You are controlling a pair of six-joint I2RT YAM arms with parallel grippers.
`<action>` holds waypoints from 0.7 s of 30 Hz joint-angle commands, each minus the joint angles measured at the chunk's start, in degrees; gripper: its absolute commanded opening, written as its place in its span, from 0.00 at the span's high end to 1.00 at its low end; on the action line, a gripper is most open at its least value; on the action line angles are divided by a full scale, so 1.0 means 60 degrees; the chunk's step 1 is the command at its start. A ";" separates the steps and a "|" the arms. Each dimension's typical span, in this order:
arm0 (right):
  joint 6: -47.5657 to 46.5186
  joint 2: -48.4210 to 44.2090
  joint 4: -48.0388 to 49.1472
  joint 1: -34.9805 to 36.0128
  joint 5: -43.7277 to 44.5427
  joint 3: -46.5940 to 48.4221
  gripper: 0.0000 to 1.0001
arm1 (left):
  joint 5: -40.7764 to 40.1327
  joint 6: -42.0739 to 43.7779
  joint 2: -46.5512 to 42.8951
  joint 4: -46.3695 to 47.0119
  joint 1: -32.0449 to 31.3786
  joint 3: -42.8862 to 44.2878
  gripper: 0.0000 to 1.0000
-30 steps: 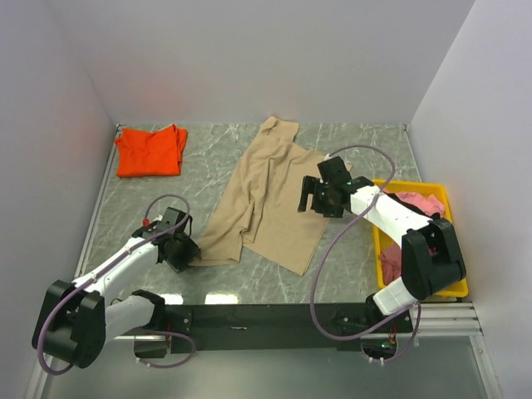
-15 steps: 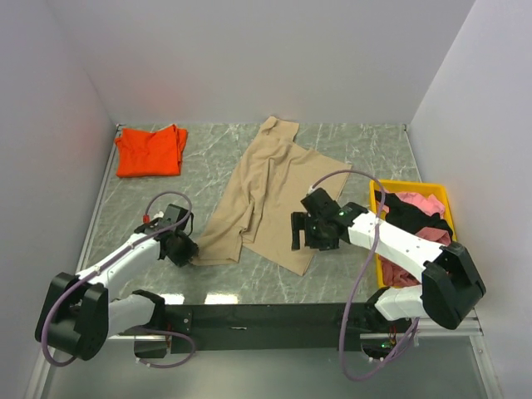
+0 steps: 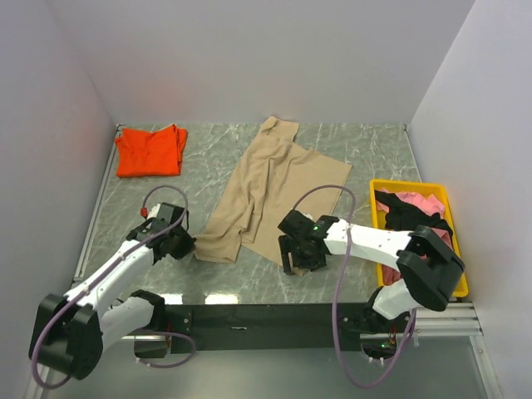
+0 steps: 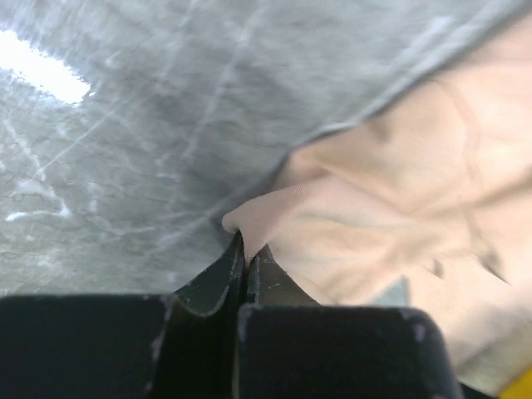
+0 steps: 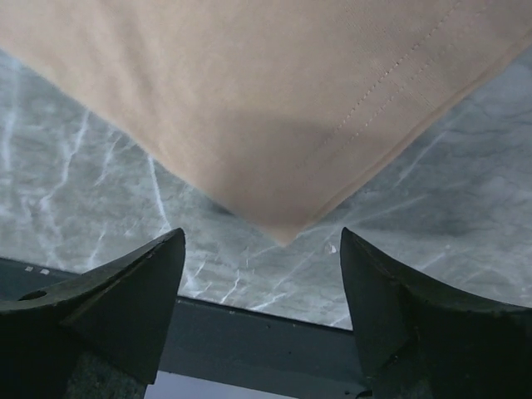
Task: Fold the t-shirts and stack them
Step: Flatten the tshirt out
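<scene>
T-shirt (image 3: 270, 187) lies lengthwise, running near to far, slightly diagonal.

The tan shirt (image 3: 270, 187) is plain; the orange shirt (image 3: 150, 151) is bright orange-red. The table (image 3: 366, 154) is grey marble, veined white. The tray (image 3: 411, 184) is yellow, holding a pink shirt (image 3: 421, 202) and a black shirt (image 3: 416, 221).

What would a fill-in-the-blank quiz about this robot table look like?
1. The left gripper is ____ on a corner of the tan t-shirt.
2. The right gripper hovers with jaws ____ above another corner of it.
3. The orange-red t-shirt lies at the far ____ corner of the table.
Missing words: shut; open; left.
</scene>
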 commanded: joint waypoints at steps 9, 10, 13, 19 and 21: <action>0.0798 0.0958 0.0285 -0.0059 0.1397 -0.0063 0.92 | 0.1642 0.0481 -0.1207 0.0609 0.0095 0.0544 0.99; 0.0871 0.0841 0.0095 -0.0205 0.1775 -0.0078 1.00 | 0.1745 0.0482 -0.1267 0.0769 0.0124 0.0632 0.99; 0.0785 -0.0022 -0.0460 -0.0469 0.2348 0.0082 1.00 | 0.2111 0.0613 -0.1428 0.0961 0.0285 0.1187 0.99; -0.0150 -0.2452 -0.1767 -0.1669 0.4268 0.1356 1.00 | 0.2769 0.0760 -0.1545 0.1428 0.1148 0.2418 1.00; -0.0503 -0.3434 -0.1520 -0.2050 0.4502 0.1794 1.00 | 0.3019 0.0643 -0.1633 0.1985 0.1513 0.2769 0.99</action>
